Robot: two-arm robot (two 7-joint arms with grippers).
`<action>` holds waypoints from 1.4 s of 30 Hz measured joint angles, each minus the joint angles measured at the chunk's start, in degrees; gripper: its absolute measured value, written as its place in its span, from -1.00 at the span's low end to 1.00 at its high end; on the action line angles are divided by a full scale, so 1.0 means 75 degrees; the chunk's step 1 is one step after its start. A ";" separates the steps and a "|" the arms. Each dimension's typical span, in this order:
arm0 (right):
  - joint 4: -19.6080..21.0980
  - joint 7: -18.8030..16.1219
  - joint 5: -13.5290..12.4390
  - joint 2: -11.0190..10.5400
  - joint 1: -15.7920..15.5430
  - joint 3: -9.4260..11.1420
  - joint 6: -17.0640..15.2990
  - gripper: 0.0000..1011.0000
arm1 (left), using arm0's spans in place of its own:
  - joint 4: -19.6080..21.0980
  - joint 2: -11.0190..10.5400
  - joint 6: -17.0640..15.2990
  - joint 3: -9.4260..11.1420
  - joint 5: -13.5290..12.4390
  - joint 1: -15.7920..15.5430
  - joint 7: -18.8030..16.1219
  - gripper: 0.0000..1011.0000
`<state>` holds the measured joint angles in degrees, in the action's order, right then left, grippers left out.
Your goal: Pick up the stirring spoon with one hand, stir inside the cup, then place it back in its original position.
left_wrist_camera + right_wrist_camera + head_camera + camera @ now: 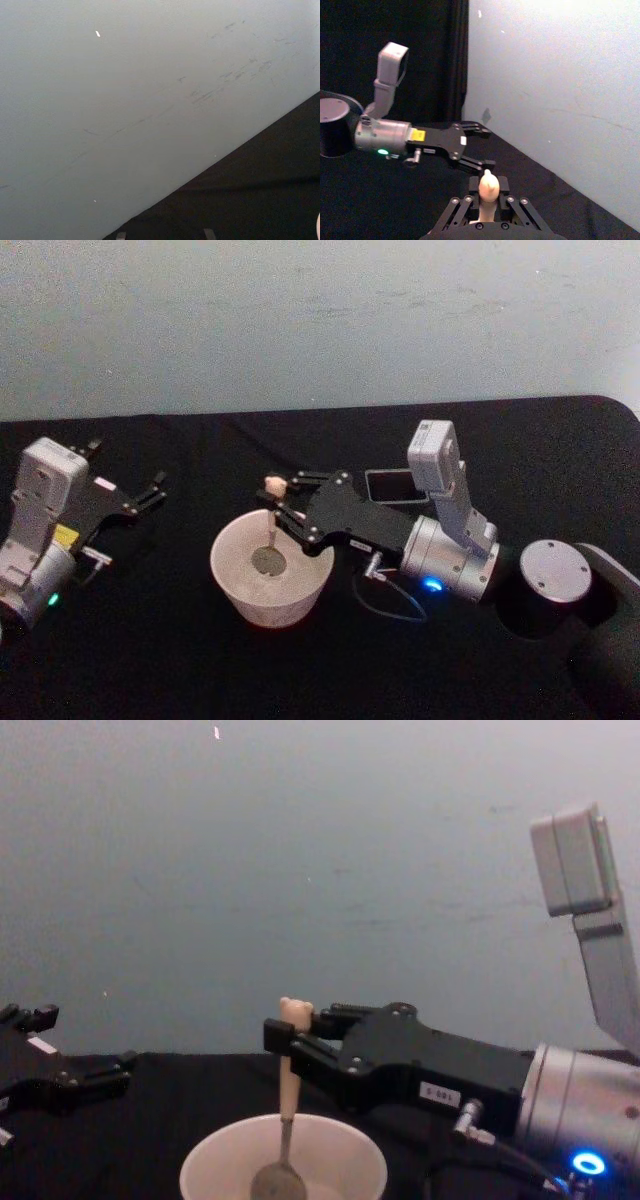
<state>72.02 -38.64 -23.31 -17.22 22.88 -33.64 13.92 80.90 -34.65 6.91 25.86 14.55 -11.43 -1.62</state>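
Stirring spoon point(287, 1112) stands pinched in the right gripper point(292, 1048), bowl inside the cup point(368, 1162); too wide a stir could tip it; left gripper point(126, 468) waits aside, fingers spread

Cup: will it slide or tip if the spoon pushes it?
The cup looks thin-walled, probably light; left gripper sits apart, not steadying it. Its base is narrower: a rim-high push may tip it. Right gripper holds the spoon low inside, so likelier a slide.
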 joint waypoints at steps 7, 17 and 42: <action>-0.0075 0.0047 0.0048 -0.0052 0.0000 0.0127 0.0006 -0.58 | 0.0000 0.0000 0.0000 0.0000 0.0000 0.0000 0.0000 0.98; -0.0012 0.0059 0.0090 -0.0103 -0.0072 0.0202 0.0006 -0.58 | 0.0000 0.0000 0.0000 0.0000 0.0000 0.0000 0.0000 0.98; 0.1176 -0.0435 -0.0278 -0.0782 -0.0762 0.0044 -0.0290 -0.58 | 0.0000 0.0000 0.0000 0.0000 0.0000 0.0000 0.0000 0.98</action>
<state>80.84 -41.91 -25.39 -23.09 17.16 -33.31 11.74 80.90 -34.65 6.91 25.86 14.55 -11.43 -1.62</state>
